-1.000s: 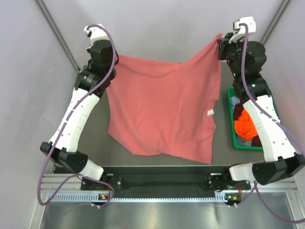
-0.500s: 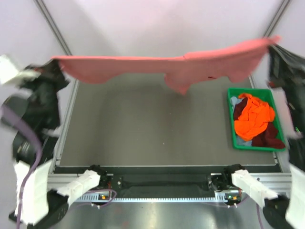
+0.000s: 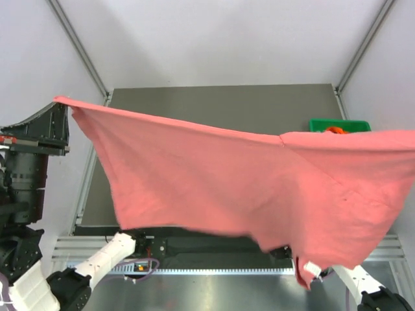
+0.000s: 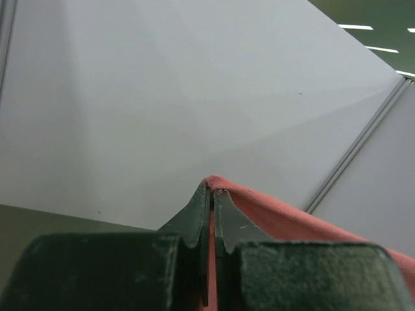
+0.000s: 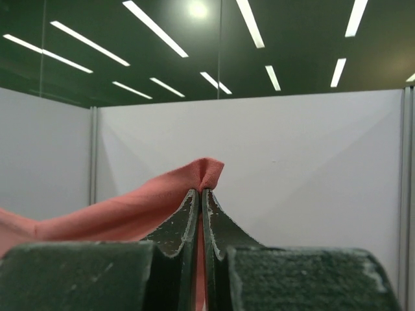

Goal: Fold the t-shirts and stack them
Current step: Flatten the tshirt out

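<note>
Up in the air hangs the salmon-pink t-shirt (image 3: pixel 246 188), spread like a banner, its long top edge running from upper left to the right edge of the overhead view. The left gripper (image 4: pixel 212 197) is pinched tight on the left corner, and the right gripper (image 5: pixel 200 194) is clamped on the opposite one, off-frame at right. Cloth drapes down from both claws over the table (image 3: pixel 214 103), covering most of the green bin (image 3: pixel 339 124). Neither arm is nearer, so laying it flat looks like a joint lowering.

arms (image 3: pixel 100 258): white shells, black joints | end effector fingers (image 4: pixel 194 217): dark (scuffed)
</note>
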Robot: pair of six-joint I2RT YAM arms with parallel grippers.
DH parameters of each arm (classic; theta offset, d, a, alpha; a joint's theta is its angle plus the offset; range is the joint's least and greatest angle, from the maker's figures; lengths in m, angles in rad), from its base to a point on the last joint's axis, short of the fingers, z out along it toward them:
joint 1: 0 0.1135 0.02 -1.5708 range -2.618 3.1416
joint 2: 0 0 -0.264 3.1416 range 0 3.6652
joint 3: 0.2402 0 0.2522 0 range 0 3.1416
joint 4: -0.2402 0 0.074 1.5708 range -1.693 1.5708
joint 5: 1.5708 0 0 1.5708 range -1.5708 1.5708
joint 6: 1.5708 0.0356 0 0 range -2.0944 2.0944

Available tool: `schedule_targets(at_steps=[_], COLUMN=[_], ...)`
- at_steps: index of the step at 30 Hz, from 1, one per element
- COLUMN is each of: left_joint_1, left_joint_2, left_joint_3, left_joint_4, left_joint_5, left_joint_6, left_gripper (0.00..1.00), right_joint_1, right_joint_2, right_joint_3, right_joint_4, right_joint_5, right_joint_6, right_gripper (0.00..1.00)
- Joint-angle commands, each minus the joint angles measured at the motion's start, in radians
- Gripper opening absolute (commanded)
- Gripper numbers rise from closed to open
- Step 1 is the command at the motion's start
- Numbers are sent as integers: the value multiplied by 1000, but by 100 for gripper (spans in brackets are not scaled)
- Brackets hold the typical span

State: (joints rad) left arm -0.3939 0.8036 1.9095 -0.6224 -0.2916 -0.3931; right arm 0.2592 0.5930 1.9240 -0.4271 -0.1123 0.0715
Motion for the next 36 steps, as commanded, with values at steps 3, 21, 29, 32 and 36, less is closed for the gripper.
schedule_targets(at_steps=[3, 21, 29, 32, 36], left_joint_1=[9, 211, 294, 306, 331], left_joint_2=[46, 636, 1080, 1206, 1364], left_joint_3=[-32, -506, -246, -152, -26], left_joint_4=[-33, 461, 690, 737, 750], left_joint_5=[-50, -178, 28, 9, 75], left_joint_6=[48, 138, 158, 204, 221], left_gripper=[0, 0, 0, 0, 0], right_joint_1=[-8, -26, -84, -94, -97], right_joint_2=[36, 730, 1209, 1338, 1461], right_joint_3=[-112, -792, -429, -307, -153], right_joint_4=[-4, 803, 757, 763, 748], right_joint_5=[82, 54, 43, 40, 20], right_joint_6=[-99, -236, -326, -352, -372], right_gripper=[0, 0, 0, 0, 0])
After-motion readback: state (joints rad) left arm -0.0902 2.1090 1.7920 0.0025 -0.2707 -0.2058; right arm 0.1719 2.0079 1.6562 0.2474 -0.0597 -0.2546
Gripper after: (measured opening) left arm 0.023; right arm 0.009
